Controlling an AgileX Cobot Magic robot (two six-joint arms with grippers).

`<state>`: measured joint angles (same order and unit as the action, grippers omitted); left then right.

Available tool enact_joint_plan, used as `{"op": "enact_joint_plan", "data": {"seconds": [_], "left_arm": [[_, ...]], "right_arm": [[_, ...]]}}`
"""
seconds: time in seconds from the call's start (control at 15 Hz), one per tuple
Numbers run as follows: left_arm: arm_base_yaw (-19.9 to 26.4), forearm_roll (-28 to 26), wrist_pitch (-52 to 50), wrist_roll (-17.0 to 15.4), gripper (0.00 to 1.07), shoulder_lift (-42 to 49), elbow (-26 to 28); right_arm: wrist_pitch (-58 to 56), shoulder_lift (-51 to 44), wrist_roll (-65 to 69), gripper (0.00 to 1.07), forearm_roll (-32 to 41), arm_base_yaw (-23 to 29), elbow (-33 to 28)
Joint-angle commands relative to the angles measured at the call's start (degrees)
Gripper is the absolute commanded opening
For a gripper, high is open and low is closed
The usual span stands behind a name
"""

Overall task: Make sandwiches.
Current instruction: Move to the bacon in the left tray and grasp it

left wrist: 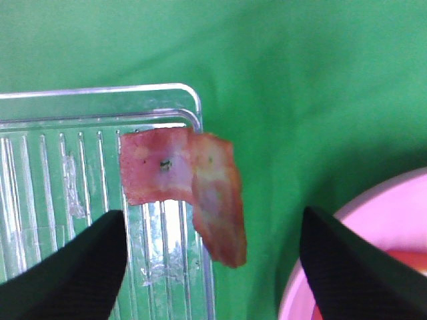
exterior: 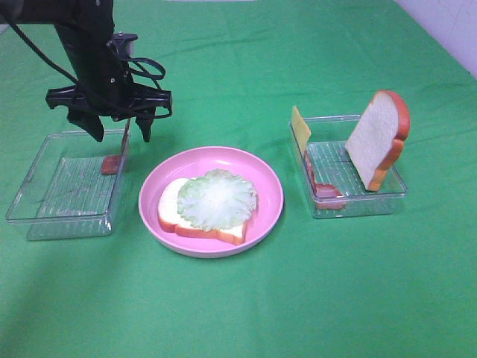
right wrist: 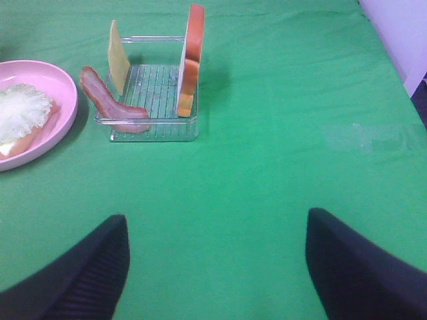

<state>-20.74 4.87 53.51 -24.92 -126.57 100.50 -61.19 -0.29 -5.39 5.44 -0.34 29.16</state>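
Note:
A white bread slice (exterior: 173, 211) lies on the pink plate (exterior: 270, 186) with a pale green lettuce leaf (exterior: 216, 198) on top. A reddish bacon strip (exterior: 114, 162) hangs over the right wall of the left clear tray (exterior: 45, 201); it also shows in the left wrist view (left wrist: 200, 187). My left gripper (exterior: 121, 134) hovers just above it, open and empty (left wrist: 210, 267). The right tray (exterior: 387, 190) holds a cheese slice (exterior: 300, 127), a second bacon strip (exterior: 322, 190) and an upright bread slice (exterior: 378, 138). My right gripper (right wrist: 217, 267) is open, well short of that tray (right wrist: 153, 130).
Green cloth (exterior: 246, 306) covers the table. The plate (right wrist: 63, 87) stands between the two trays. A pale wall or floor edge (exterior: 447, 30) shows at the far right corner.

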Motion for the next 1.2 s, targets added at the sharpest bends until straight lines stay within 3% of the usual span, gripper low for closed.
{"op": "enact_joint_plan", "data": {"seconds": [0.07, 0.4, 0.53, 0.6, 0.93, 1.2], "left_arm": [[0.06, 0.0, -2.18, -0.06, 0.7, -0.29, -0.06], [0.06, 0.23, -4.41, -0.06, 0.52, -0.29, -0.06], [0.06, 0.57, -5.16, -0.06, 0.39, -0.34, -0.06], [0.06, 0.63, -5.61, -0.06, 0.26, -0.34, -0.06], [0.06, 0.63, -5.61, -0.06, 0.0, -0.34, -0.06], [0.06, 0.4, -3.78, 1.09, 0.0, 1.83, -0.06]], "right_arm": [[0.46, -0.74, -0.69, 0.71, -0.23, -0.23, -0.11], [0.46, -0.74, -0.69, 0.71, -0.23, -0.23, -0.11], [0.46, -0.74, -0.69, 0.71, -0.23, -0.23, -0.11], [0.46, -0.74, -0.69, 0.71, -0.23, -0.23, -0.11], [0.46, -0.74, -0.69, 0.71, -0.23, -0.23, -0.11], [0.46, -0.74, -0.69, 0.71, -0.23, -0.23, -0.11]]}}
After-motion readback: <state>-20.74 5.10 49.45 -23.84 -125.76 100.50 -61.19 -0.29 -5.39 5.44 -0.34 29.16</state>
